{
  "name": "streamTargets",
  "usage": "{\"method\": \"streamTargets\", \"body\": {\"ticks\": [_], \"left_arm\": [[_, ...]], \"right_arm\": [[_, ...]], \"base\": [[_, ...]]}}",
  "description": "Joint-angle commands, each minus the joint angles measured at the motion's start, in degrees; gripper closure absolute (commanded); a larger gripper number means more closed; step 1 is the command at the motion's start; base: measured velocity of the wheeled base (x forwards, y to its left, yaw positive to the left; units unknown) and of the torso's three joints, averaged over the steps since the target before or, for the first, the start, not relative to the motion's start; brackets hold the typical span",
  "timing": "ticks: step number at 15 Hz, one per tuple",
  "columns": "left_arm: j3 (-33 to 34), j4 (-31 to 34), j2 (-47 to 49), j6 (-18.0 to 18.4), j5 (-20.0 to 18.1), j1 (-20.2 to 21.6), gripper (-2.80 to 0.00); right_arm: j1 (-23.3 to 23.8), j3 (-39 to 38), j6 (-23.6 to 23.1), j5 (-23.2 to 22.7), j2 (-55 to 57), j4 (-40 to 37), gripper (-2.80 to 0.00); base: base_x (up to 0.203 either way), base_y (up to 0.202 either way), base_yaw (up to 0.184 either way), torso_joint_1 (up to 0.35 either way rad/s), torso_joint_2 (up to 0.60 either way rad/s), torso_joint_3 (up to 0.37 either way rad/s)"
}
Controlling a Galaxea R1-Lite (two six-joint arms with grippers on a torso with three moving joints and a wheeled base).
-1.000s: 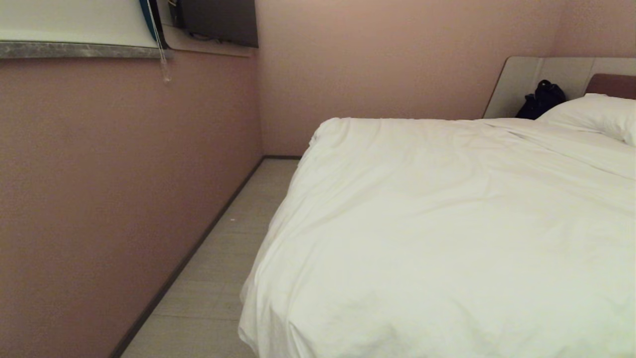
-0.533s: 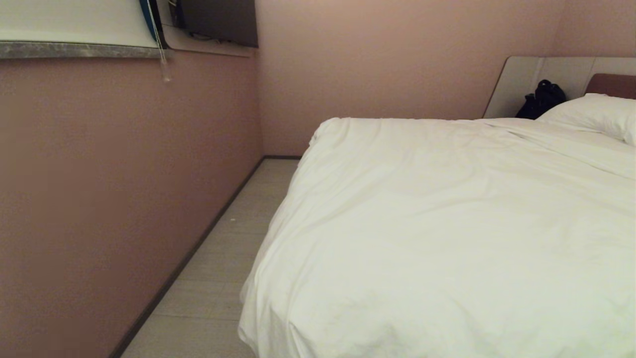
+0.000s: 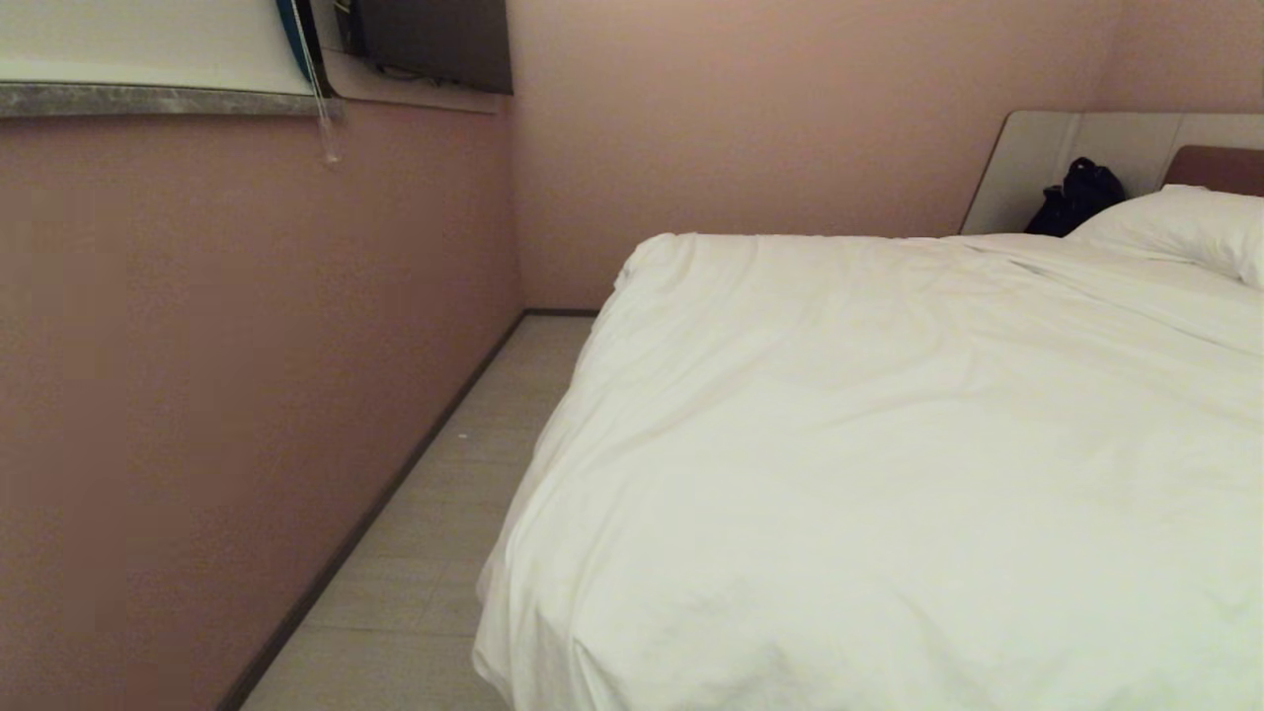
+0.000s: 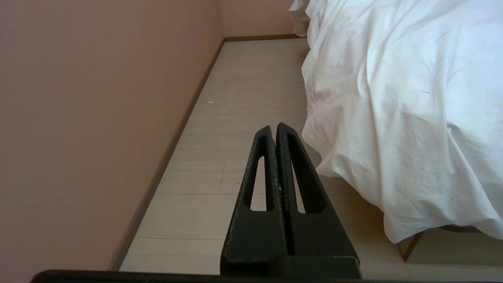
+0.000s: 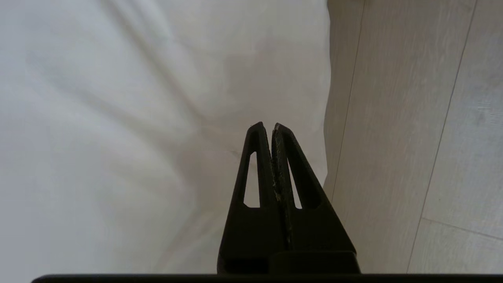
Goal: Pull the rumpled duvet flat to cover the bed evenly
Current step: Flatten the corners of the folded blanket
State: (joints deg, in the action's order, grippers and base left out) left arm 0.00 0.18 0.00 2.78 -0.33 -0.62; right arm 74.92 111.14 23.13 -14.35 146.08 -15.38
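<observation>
The white duvet (image 3: 889, 444) lies spread over the bed, creased, and hangs over the bed's near corner (image 4: 393, 118). The bed's pale grey headboard (image 3: 1066, 158) shows at the far right. Neither arm is in the head view. My left gripper (image 4: 274, 127) is shut and empty, held low over the floor beside the hanging duvet edge. My right gripper (image 5: 267, 126) is shut with nothing between its fingers, hanging above the duvet (image 5: 137, 118) near its edge by the floor.
A pink wall (image 3: 247, 346) runs along the left, leaving a narrow strip of pale floor (image 3: 444, 513) beside the bed. A white pillow (image 3: 1185, 227) and a dark bag (image 3: 1076, 197) sit by the headboard. A window sill (image 3: 158, 99) is up on the left wall.
The head view has scarcely changed; the duvet lies as before and no arm has come into it.
</observation>
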Motion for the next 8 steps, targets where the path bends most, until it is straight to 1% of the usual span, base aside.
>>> {"method": "streamTargets", "body": {"ticks": [1, 3, 6, 8], "left_arm": [[0.0, -0.01, 0.0, -0.06, -0.02, 0.01, 0.0], [0.0, -0.01, 0.0, 0.03, -0.02, 0.01, 0.0], [0.0, -0.01, 0.0, 0.03, -0.02, 0.01, 0.0], [0.0, -0.01, 0.0, 0.03, -0.02, 0.01, 0.0]], "right_arm": [[-0.63, 0.13, 0.17, -0.23, 2.45, 0.41, 0.0], [-1.51, 0.13, 0.25, -0.68, 2.72, 0.7, 0.0], [-4.63, 0.13, 0.76, -0.61, 3.0, 0.35, 0.0], [-6.0, -0.62, 2.88, -0.57, 2.01, -0.19, 0.0]], "base": [[0.0, 0.0, 0.0, 0.0, 0.0, 0.0], [0.0, 0.0, 0.0, 0.0, 0.0, 0.0], [0.0, 0.0, 0.0, 0.0, 0.0, 0.0], [0.0, 0.0, 0.0, 0.0, 0.0, 0.0]]}}
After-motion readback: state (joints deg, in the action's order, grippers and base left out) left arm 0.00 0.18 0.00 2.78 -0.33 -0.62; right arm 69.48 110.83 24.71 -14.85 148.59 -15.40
